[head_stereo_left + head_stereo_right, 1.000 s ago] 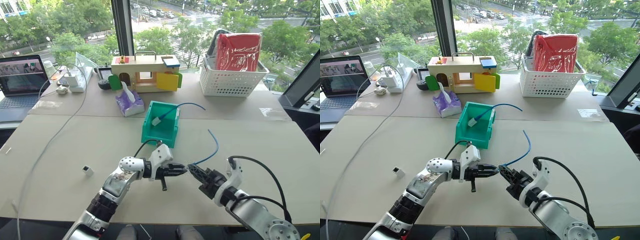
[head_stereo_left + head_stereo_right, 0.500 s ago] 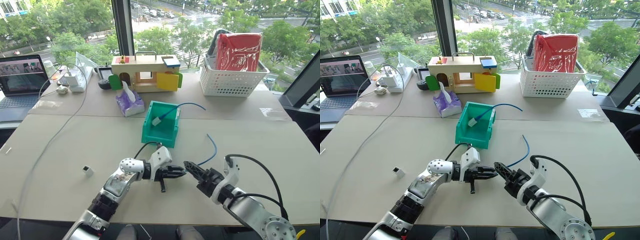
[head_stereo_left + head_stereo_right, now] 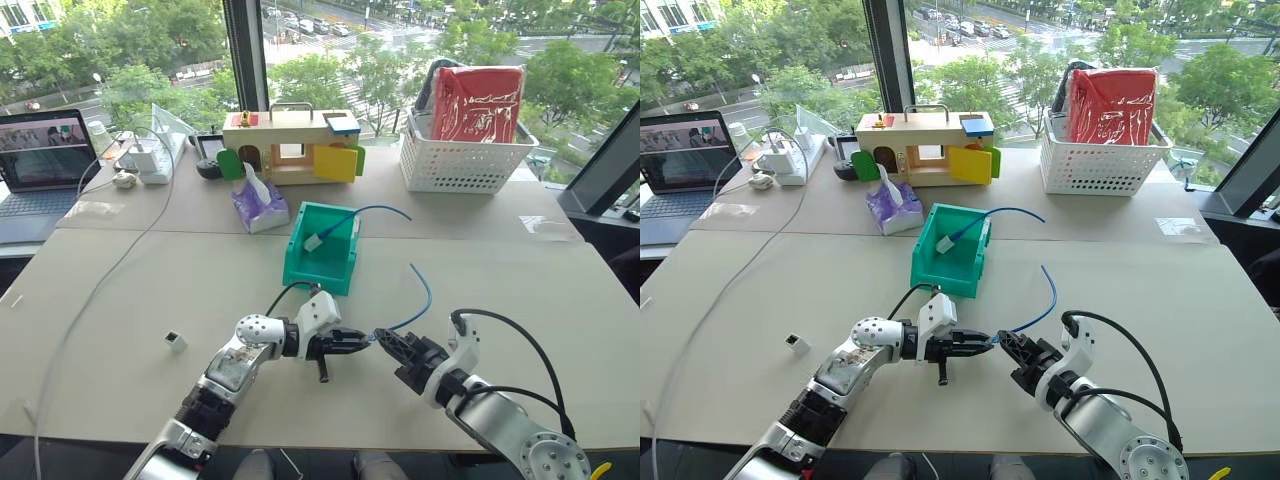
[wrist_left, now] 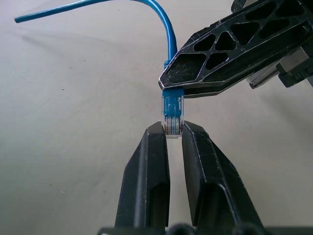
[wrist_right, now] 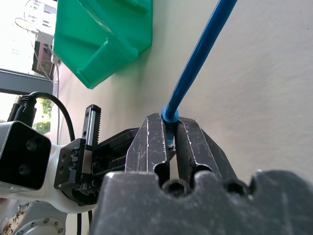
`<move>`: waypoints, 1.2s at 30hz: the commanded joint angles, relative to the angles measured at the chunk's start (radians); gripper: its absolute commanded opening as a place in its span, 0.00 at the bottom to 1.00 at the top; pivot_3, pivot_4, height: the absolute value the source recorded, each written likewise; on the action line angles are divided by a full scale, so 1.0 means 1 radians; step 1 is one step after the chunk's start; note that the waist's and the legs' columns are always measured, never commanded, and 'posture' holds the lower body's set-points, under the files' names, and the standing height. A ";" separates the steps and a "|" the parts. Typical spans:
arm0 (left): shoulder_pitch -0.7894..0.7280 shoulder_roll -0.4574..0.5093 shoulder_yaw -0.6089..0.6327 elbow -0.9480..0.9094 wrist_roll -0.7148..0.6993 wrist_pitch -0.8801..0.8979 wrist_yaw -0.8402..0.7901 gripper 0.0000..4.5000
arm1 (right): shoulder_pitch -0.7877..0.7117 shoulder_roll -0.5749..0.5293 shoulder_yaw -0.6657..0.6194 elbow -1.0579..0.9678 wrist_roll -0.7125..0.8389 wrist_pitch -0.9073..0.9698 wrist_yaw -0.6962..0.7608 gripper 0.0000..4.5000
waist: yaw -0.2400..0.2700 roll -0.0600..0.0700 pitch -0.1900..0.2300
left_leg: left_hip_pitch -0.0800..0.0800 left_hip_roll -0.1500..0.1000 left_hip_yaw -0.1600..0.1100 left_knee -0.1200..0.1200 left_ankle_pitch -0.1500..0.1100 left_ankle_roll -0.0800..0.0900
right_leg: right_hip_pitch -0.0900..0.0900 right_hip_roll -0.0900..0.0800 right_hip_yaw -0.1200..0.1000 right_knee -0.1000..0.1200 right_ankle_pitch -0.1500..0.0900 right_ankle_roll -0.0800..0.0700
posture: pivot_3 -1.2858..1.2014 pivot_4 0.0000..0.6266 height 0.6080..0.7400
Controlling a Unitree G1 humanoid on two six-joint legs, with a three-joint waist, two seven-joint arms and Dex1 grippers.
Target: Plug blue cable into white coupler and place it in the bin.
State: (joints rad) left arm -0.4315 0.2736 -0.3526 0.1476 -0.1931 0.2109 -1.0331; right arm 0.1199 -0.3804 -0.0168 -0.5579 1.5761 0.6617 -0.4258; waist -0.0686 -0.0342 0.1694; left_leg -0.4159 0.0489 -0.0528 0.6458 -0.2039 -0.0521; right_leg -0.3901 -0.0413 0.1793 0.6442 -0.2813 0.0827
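Your bin (image 3: 322,250) sits mid-counter (image 3: 520,300); tissue pack (image 3: 257,205) just behind-left, lattice basket (image 3: 463,160) far right. Cable (image 3: 425,298) trails right of the bin. Small coupler (image 3: 176,342) lies well left; laptop (image 3: 40,170) at far left.

My table (image 3: 150,270), beige: teal bin (image 3: 322,250), lattice basket (image 3: 462,160), wooden toy house (image 3: 292,146), tissue pack (image 3: 258,207), laptop (image 3: 42,170), small white block (image 3: 176,341), grey cord (image 3: 95,290).

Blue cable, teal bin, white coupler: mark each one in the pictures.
blue cable (image 4: 172,105), left wrist view, on its clear plug between the two grippers.
bin (image 3: 318,270), left eye view, on its front wall.
white coupler (image 3: 176,341), left eye view, on the small block lying on the table.
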 commanded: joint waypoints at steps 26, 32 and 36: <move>-0.350 0.322 0.406 -0.083 -0.230 0.328 -0.018 0.88 | -0.273 -0.698 -0.314 0.009 -0.078 0.220 0.814 0.00 | -0.005 0.002 0.004 | -0.001 -0.001 -0.001 -0.003 0.001 0.006 | -0.001 -0.001 -0.002 -0.002 0.000 -0.002 | 0.52 0.24 0.95; -0.194 0.481 0.645 -0.175 -0.275 0.391 0.093 0.88 | -0.425 -0.713 -0.211 0.117 -0.170 0.264 1.054 0.00 | 0.000 0.001 0.006 | -0.003 0.000 -0.002 -0.003 0.002 0.005 | -0.003 -0.001 -0.003 -0.002 0.000 -0.002 | 0.52 0.24 0.95; 0.030 0.553 0.829 -0.329 -0.321 0.455 0.127 0.88 | -0.588 -0.635 -0.078 0.236 -0.304 0.266 1.139 0.00 | -0.004 -0.001 0.007 | -0.004 0.000 -0.002 -0.003 0.002 0.005 | -0.004 -0.002 -0.004 -0.001 0.001 -0.002 | 0.52 0.24 0.95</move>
State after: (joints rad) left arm -0.4416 0.8068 0.4029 -0.0948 -0.4821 0.6522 -0.9173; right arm -0.4293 -1.0326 -0.1220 -0.3522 1.3213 0.9282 0.6743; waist -0.0724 -0.0355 0.1763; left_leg -0.4198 0.0491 -0.0542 0.6430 -0.2022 -0.0472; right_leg -0.3950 -0.0434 0.1756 0.6435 -0.2805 0.0803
